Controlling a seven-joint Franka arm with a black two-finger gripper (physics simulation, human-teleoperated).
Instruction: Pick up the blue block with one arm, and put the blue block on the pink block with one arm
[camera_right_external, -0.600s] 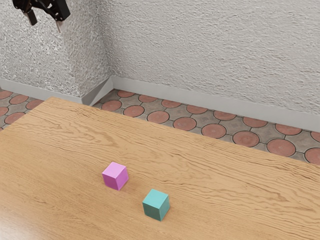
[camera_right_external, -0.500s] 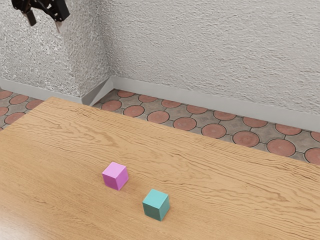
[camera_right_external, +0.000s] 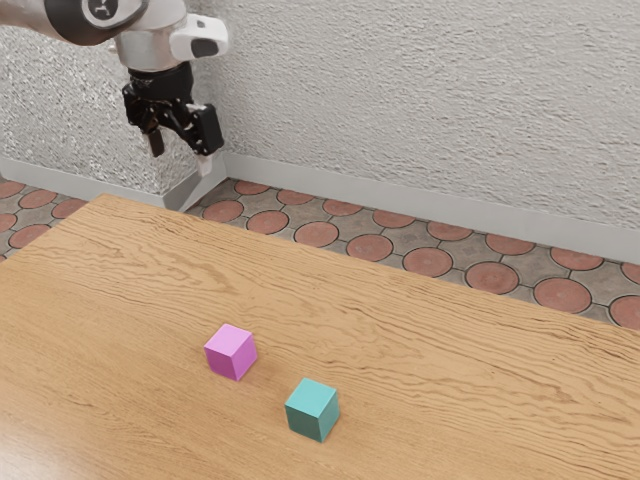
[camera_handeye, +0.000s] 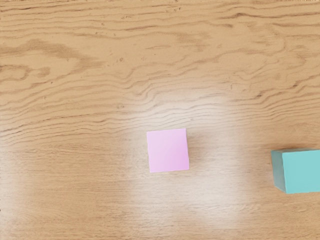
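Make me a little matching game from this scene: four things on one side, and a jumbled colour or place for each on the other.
Things:
1. pink block
2. teal block
3. table
4. floor

Descriptions:
A. round reddish tiles
B. light wood grain
C. the block further to the exterior view's right
D. the block further to the exterior view's left

Pairs: 1-D, 2-C, 3-B, 4-A.

The gripper (camera_right_external: 182, 156) hangs spread and empty, high above the table (camera_right_external: 470, 370) — blue block (camera_right_external: 312, 409) near pink block (camera_right_external: 231, 351), not touching.
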